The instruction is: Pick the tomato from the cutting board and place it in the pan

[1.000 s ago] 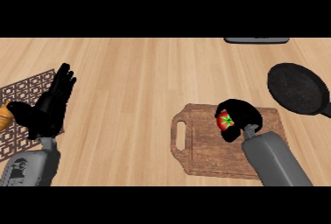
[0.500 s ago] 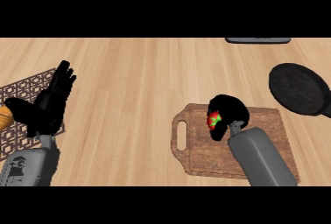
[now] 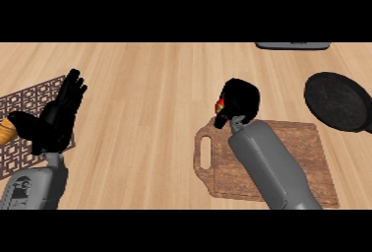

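Red tomato (image 3: pixel 220 105) is mostly hidden in the curled right hand (image 3: pixel 240 98) at the far edge of the cutting board (image 3: pixel 298 147), so the carry should probably swing right, high enough to pass the rim of the pan (image 3: pixel 341 101) before the fingers let go.

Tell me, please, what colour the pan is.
The pan is black, shown best in the head view.
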